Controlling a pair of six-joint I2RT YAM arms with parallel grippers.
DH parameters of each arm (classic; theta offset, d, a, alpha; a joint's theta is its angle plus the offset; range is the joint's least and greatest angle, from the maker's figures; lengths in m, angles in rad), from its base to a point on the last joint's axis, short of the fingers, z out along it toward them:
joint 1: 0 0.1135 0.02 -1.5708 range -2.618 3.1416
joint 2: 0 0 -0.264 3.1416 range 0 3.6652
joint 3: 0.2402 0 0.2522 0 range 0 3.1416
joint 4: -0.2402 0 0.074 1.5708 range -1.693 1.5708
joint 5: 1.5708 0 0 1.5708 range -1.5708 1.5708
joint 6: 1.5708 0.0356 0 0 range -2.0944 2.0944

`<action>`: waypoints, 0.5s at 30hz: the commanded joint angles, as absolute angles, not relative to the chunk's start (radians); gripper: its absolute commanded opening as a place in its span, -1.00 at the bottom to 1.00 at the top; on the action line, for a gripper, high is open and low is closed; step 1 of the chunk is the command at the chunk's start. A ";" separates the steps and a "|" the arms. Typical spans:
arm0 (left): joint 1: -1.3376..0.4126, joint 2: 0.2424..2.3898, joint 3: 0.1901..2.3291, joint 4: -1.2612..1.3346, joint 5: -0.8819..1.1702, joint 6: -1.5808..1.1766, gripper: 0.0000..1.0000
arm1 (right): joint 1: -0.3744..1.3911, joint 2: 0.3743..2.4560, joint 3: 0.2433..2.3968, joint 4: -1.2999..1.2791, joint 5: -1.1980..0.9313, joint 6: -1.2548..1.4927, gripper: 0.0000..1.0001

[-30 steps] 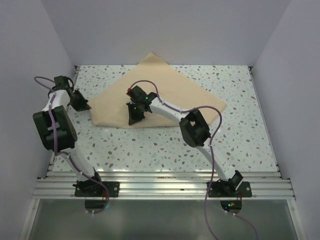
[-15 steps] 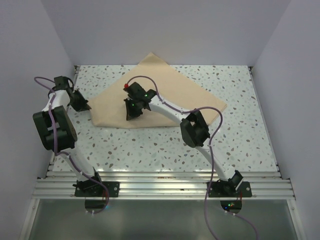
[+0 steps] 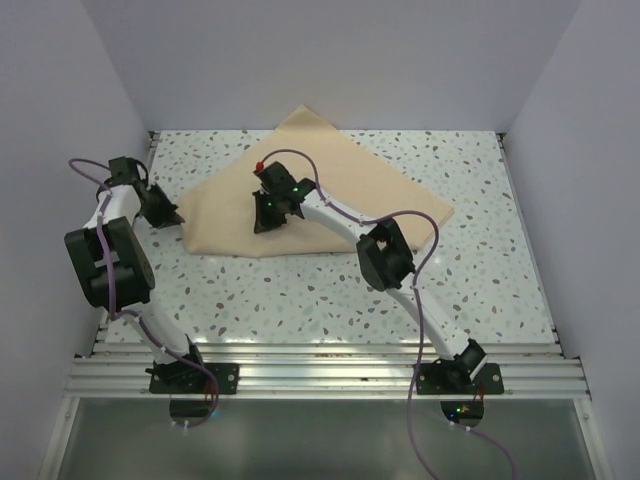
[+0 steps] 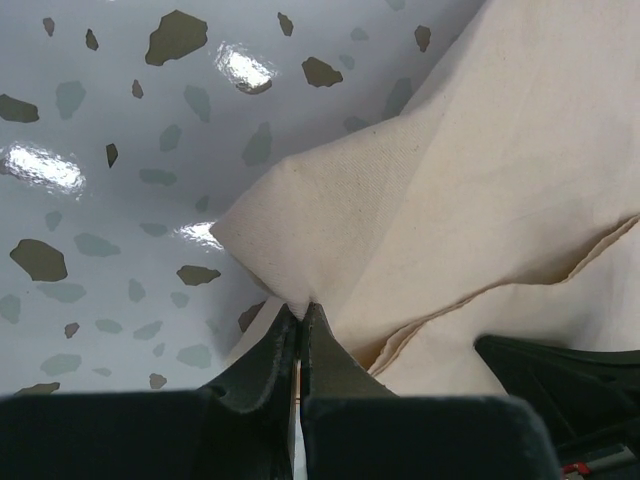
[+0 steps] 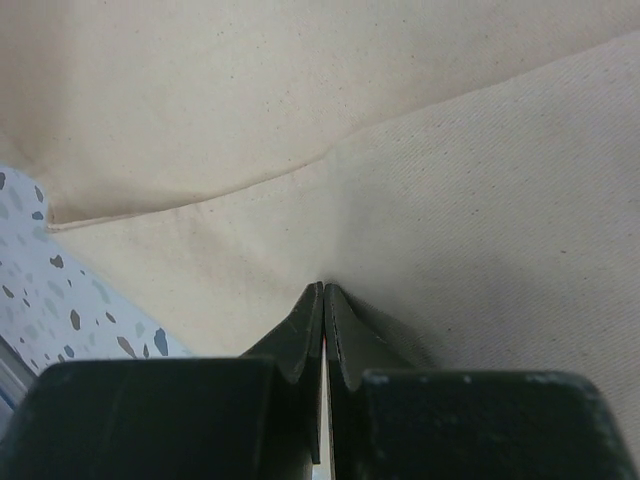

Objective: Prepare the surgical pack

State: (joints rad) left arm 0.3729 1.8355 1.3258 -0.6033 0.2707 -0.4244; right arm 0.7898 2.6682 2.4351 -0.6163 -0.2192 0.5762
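The surgical pack's tan fabric sheet lies folded in layers across the far middle of the speckled table. My left gripper is at the sheet's left corner. In the left wrist view that gripper is shut on the peaked corner of the fabric, which is lifted a little off the table. My right gripper sits on the sheet's left part, inside its near edge. In the right wrist view this gripper is shut, with the fabric puckering into its tips. The right gripper's dark body also shows in the left wrist view.
The speckled table is boxed in by pale walls on the left, back and right. A ribbed metal rail runs along the near edge, where both arm bases stand. A hemmed fold edge crosses the right wrist view.
My right gripper has slid from the sheet's near edge away from me, staying shut. The left gripper has kept its hold on the corner.
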 commanded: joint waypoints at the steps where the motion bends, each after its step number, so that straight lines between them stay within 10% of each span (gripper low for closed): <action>1: 0.380 1.790 1.341 -0.592 0.302 -0.416 -1.00 | 0.764 2.686 2.505 -0.617 -0.179 0.563 -1.00; 15: 0.380 1.796 1.390 -0.603 0.348 -0.431 -1.00 | 0.749 2.672 2.557 -0.534 -0.152 0.594 -1.00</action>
State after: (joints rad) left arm 0.3729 1.8355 1.3560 -0.6106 0.3031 -0.4263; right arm 0.7509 2.6789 2.5072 -0.5652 -0.1783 0.5804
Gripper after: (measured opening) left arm 0.016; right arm 0.007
